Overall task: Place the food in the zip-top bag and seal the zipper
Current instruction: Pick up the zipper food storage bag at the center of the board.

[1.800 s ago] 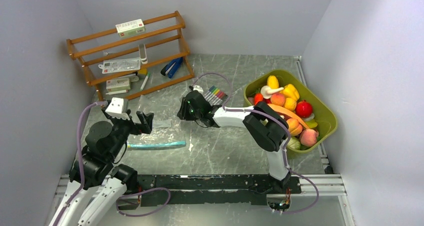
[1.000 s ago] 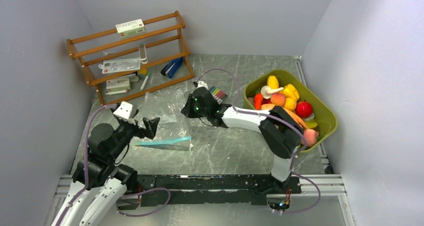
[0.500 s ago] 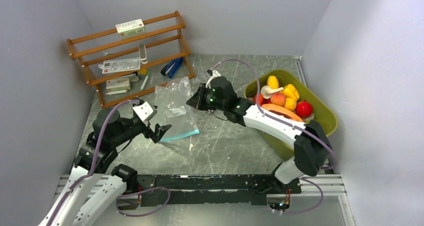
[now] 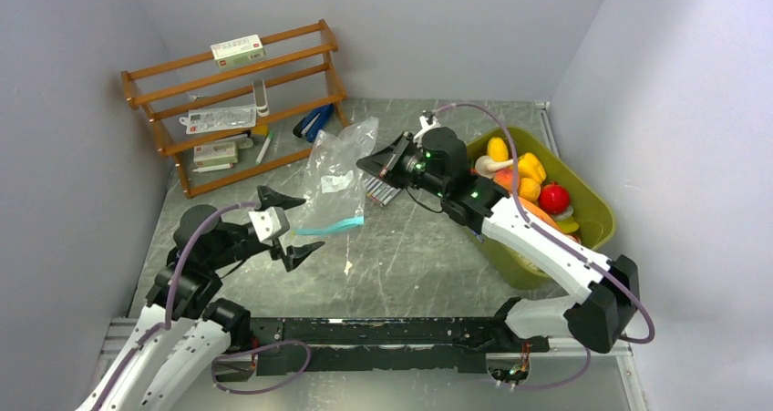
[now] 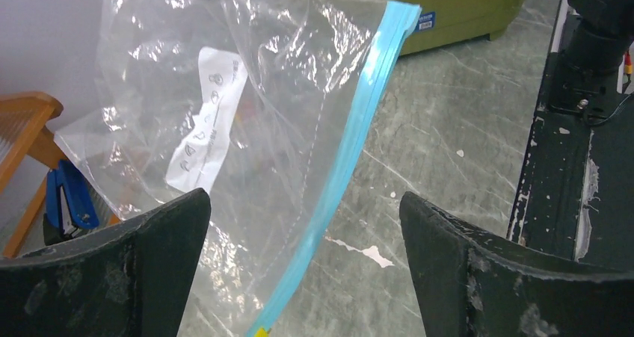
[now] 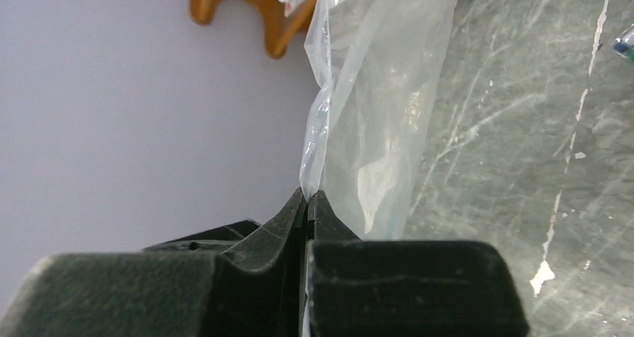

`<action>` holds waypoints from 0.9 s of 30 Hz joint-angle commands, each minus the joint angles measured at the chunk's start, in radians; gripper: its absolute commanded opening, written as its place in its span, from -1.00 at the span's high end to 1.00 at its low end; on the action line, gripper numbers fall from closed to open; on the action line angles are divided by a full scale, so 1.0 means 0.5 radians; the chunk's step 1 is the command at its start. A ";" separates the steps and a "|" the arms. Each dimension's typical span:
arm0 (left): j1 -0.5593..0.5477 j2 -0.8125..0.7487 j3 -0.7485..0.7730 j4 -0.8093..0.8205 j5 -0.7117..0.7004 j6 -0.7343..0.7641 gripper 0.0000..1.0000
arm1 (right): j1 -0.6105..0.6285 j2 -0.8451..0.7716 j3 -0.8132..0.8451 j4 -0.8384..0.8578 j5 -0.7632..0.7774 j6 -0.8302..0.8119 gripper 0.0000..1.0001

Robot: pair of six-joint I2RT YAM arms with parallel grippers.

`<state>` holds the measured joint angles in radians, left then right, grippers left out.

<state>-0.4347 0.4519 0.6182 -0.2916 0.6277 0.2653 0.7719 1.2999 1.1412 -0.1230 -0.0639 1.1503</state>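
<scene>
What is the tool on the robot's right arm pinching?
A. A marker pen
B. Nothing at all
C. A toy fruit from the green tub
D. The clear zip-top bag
D: in the right wrist view the right tool is shut on a fold of the clear zip-top bag, and in the top view the bag hangs from it with its teal zipper at the end away from the grip.
</scene>
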 commanded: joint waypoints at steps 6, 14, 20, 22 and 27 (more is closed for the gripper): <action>-0.002 0.166 -0.030 0.221 0.063 0.242 -0.84 | -0.070 -0.106 -0.002 0.063 0.045 0.243 1.00; -0.002 0.238 -0.204 0.568 -0.043 0.317 -0.78 | -0.099 -0.112 -0.099 0.185 -0.055 0.367 1.00; -0.002 0.318 -0.224 0.723 -0.002 0.356 -0.67 | -0.109 -0.105 -0.086 0.196 -0.088 0.376 1.00; -0.002 0.337 -0.219 0.738 -0.027 0.391 -0.60 | -0.110 -0.101 -0.093 0.214 -0.113 0.385 1.00; -0.002 0.328 -0.269 0.873 -0.086 0.523 -0.53 | -0.110 -0.064 -0.168 0.337 -0.246 0.418 1.00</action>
<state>-0.4347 0.6228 0.5018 0.0265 0.6056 0.4503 0.7235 1.2537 1.0904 -0.0273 -0.1223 1.3346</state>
